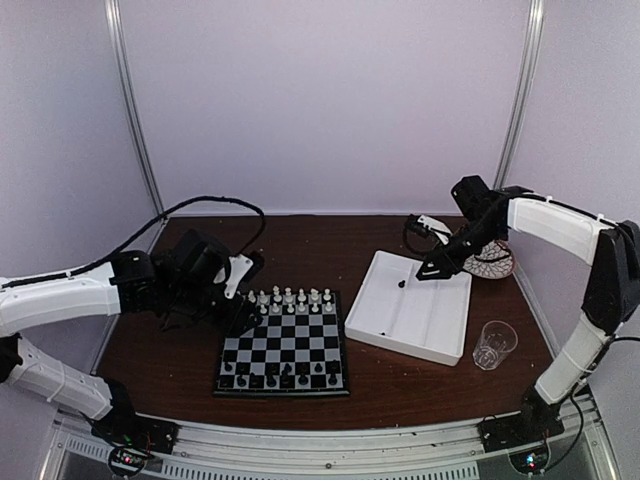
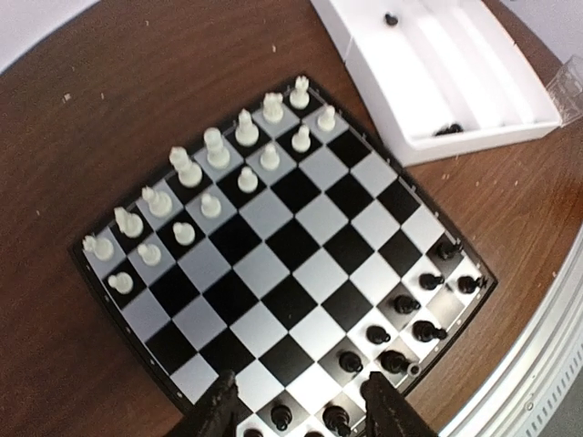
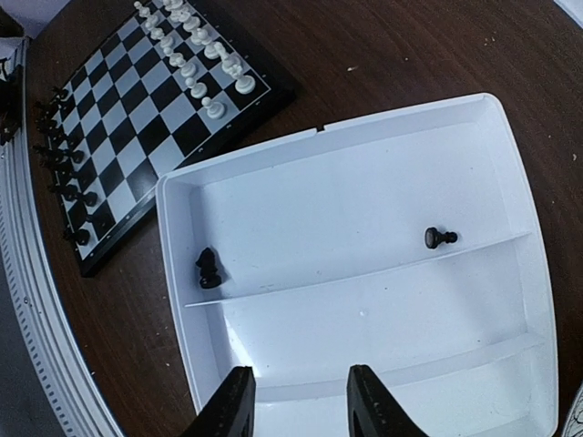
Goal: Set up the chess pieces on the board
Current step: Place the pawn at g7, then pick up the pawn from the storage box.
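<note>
The board (image 1: 285, 345) lies at the table's middle. White chess pieces (image 1: 290, 298) fill its two far rows, and black chess pieces (image 1: 285, 378) stand along its near rows. My left gripper (image 1: 241, 316) hovers over the board's left side. In the left wrist view it (image 2: 301, 408) is open above the black pieces (image 2: 401, 332), holding nothing. My right gripper (image 3: 299, 402) hangs open over the white tray (image 3: 364, 337), also holding nothing. A black knight (image 3: 209, 268) and a black pawn (image 3: 439, 238) lie in the tray's left compartment.
The divided tray (image 1: 400, 318) sits right of the board. A clear glass cup (image 1: 494, 343) stands near the tray's right corner. A patterned dish (image 1: 492, 264) lies behind the tray, under the right arm. A black cable (image 1: 210, 201) runs along the back left.
</note>
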